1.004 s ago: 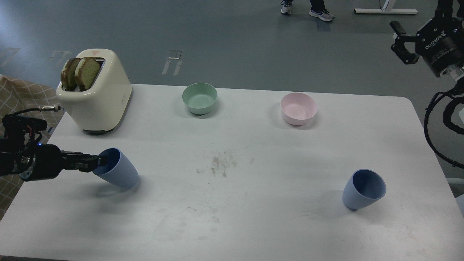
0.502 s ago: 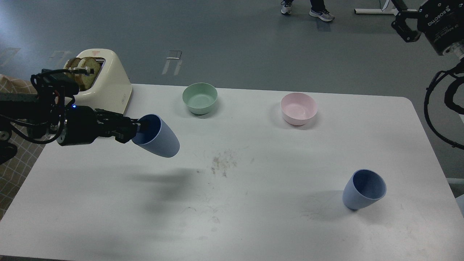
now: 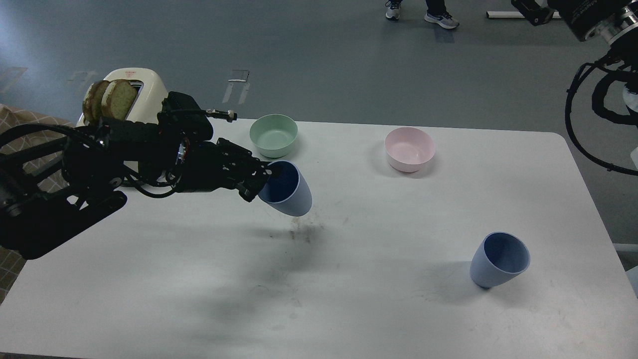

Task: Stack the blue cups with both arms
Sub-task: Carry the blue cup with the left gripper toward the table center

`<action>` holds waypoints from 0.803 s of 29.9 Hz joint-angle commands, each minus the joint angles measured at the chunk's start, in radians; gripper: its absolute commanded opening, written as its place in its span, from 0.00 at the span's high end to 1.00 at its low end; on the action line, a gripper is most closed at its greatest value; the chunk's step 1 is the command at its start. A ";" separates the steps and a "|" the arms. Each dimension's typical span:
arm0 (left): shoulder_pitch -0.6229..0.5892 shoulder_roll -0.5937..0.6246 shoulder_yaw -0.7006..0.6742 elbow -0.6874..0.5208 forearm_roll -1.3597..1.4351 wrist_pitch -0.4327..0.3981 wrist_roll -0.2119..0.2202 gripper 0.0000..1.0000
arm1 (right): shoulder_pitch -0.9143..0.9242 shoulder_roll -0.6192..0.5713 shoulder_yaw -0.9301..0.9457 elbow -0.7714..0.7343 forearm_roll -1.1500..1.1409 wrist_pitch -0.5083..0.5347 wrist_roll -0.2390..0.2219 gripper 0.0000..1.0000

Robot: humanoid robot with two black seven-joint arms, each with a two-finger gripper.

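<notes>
My left gripper (image 3: 263,179) is clamped on the rim of one matte dusty-blue tapered cup (image 3: 285,188), one finger inside and one outside. A second ago this cup was low over the near left part of the white table (image 3: 398,309). Now I have carried it up and to the right, so it hangs tilted in the air over the middle, just near of the mint-green bowl (image 3: 273,135). Its dark shadow lies on the table below it.

The other blue cup (image 3: 498,259) has not moved. It stands on its round base at the near right, well apart from the carried one.

My right gripper (image 3: 529,11) has risen to the far right top corner. It is cut off by the edge, so I cannot tell if it is wide or narrow.

I think the carried cup still has to cross to the right cup.

The pink bowl (image 3: 409,148) and the cream toaster (image 3: 130,92) with bread slices sit far back. I can read no writing now.
</notes>
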 commanded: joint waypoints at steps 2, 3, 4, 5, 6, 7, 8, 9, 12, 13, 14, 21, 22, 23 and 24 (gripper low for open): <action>-0.073 -0.049 0.113 0.023 0.031 0.000 0.001 1.00 | -0.002 0.006 0.000 0.000 0.000 0.000 -0.001 0.00; -0.089 -0.066 0.135 0.025 0.033 0.000 0.001 1.00 | -0.002 0.009 0.000 -0.001 0.000 0.000 -0.001 0.00; -0.099 -0.074 0.143 0.028 0.033 0.000 0.001 1.00 | -0.002 0.011 0.000 -0.001 0.000 0.000 0.000 0.00; -0.114 -0.094 0.156 0.044 0.034 0.000 0.002 1.00 | -0.002 0.012 0.000 -0.001 0.000 0.000 -0.001 0.00; -0.122 -0.103 0.161 0.055 0.036 0.000 0.004 1.00 | -0.002 0.014 0.000 0.000 0.000 0.000 0.000 0.00; -0.129 -0.114 0.167 0.064 0.036 0.000 0.004 1.00 | -0.002 0.014 0.000 0.000 0.000 0.000 0.000 0.00; -0.142 -0.129 0.182 0.080 0.039 0.000 0.004 1.00 | -0.002 0.014 0.000 -0.001 0.000 0.000 -0.001 0.00; -0.148 -0.134 0.190 0.084 0.041 0.000 0.004 1.00 | -0.002 0.012 0.000 0.000 0.000 0.000 0.000 0.00; -0.162 -0.142 0.216 0.092 0.039 0.000 0.004 1.00 | -0.003 0.012 -0.002 -0.001 0.000 0.000 0.000 0.00; -0.162 -0.146 0.216 0.092 0.039 0.000 0.004 1.00 | -0.005 0.012 0.000 -0.001 0.000 0.000 0.000 0.00; -0.166 -0.157 0.216 0.092 0.039 0.000 0.004 1.00 | -0.006 0.014 0.000 -0.001 0.000 0.000 -0.001 0.00; -0.176 -0.209 0.219 0.091 0.039 0.000 0.004 1.00 | -0.011 0.014 -0.002 -0.001 0.000 0.000 -0.001 0.00; -0.177 -0.220 0.219 0.092 0.039 0.000 0.004 1.00 | -0.011 0.015 0.000 -0.001 0.000 0.000 0.000 0.00; -0.177 -0.230 0.219 0.092 0.039 0.000 0.004 1.00 | -0.011 0.014 -0.002 -0.001 0.000 0.000 0.000 0.00; -0.177 -0.234 0.219 0.092 0.039 0.000 0.004 1.00 | -0.011 0.014 0.000 -0.001 0.000 0.000 0.000 0.00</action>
